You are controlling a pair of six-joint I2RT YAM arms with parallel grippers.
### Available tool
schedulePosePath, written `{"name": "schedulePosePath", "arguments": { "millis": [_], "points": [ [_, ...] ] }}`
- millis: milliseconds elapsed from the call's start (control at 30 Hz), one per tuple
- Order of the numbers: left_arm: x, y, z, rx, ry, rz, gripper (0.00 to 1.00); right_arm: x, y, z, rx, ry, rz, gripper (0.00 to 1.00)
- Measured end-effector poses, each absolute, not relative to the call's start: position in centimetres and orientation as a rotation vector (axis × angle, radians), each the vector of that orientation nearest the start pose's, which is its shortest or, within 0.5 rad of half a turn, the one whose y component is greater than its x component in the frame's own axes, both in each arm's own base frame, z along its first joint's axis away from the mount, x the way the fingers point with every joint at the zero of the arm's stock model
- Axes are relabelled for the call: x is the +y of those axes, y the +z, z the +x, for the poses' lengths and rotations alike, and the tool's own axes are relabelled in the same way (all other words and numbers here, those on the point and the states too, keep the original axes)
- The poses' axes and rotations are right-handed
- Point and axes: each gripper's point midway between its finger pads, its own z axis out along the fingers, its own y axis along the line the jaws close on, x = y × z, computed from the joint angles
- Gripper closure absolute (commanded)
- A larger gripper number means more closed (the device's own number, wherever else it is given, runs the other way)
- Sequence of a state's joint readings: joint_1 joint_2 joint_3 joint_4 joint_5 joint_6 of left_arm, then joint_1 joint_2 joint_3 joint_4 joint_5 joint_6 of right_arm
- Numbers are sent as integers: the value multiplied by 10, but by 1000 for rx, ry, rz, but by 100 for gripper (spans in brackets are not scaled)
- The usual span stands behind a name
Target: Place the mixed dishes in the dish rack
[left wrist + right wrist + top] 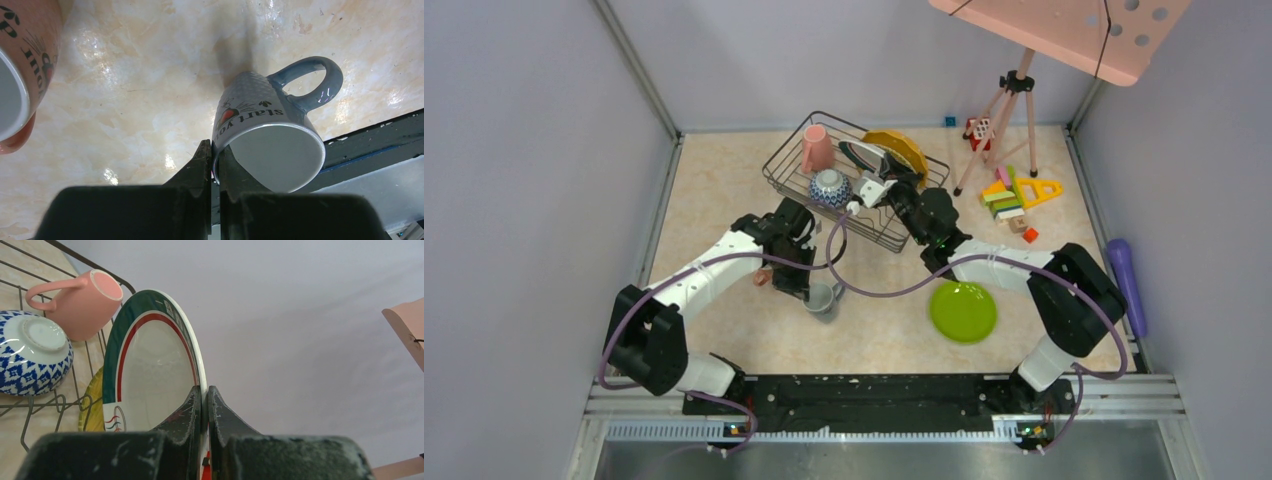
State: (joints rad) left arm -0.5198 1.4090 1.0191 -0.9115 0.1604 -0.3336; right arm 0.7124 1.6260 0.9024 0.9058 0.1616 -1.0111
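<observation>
Your left gripper [214,150]: pinched shut on grey-blue mug [270,120] rim, mug tilted over tabletop [724,200]. Your right gripper [205,392]: clamped on green-rimmed white plate [155,365], on edge at dish rack [789,170]. Lime green plate [963,311]: on tabletop.

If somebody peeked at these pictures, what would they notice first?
The right gripper clamping a green-rimmed white plate on edge at the dish rack, beside a pink mug and a blue-white patterned bowl. Nearer the front, the left gripper pinches a grey-blue mug by its rim, and a lime green plate lies flat to its right.
</observation>
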Motion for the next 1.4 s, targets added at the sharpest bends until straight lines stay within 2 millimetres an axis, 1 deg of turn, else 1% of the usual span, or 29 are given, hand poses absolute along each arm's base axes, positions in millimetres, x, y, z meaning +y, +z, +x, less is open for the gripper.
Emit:
{"name": "schedulePosePath", "arguments": {
  "millis": [333, 500, 533, 567, 600, 633, 667, 800, 900, 1033, 1167, 1233, 1300, 1367, 1400],
  "points": [
    [-162, 90, 200, 2924, -381, 298, 100, 279, 268, 417, 1056, -317, -965, 100],
    [-162, 90, 200, 2924, -381, 298, 100, 271, 248, 415, 1108, -314, -957, 99],
    [-162, 90, 200, 2924, -380, 298, 100, 269, 247, 416, 1118, -320, -943, 87],
    [-162, 90, 200, 2924, -378, 297, 100, 267, 247, 418, 1124, -324, -921, 72],
    [-162, 90, 200, 2925, -375, 295, 100, 265, 249, 420, 1128, -328, -886, 59],
    [-161, 89, 201, 2924, -368, 291, 100, 262, 251, 422, 1125, -337, -849, 51],
    [-160, 89, 201, 2922, -356, 288, 100, 260, 254, 424, 1120, -343, -814, 48],
    [-155, 88, 202, 2924, -317, 277, 100, 253, 263, 426, 1119, -344, -736, 43],
    [-152, 87, 202, 2928, -290, 272, 100, 253, 265, 425, 1131, -317, -713, 40],
    [-149, 89, 201, 2927, -270, 265, 100, 251, 274, 420, 1154, -268, -682, 39],
    [-147, 89, 202, 2923, -257, 262, 100, 244, 298, 406, 1154, -190, -622, 38],
    [-145, 88, 202, 2922, -238, 258, 100, 238, 315, 393, 1150, -134, -585, 39],
    [-143, 88, 203, 2920, -224, 254, 100, 233, 327, 382, 1157, -80, -559, 40],
    [-142, 88, 204, 2917, -209, 250, 100, 228, 336, 371, 1176, -18, -532, 41],
    [-141, 88, 204, 2916, -203, 249, 98, 228, 338, 367, 1189, 12, -521, 43]
  ]
}}
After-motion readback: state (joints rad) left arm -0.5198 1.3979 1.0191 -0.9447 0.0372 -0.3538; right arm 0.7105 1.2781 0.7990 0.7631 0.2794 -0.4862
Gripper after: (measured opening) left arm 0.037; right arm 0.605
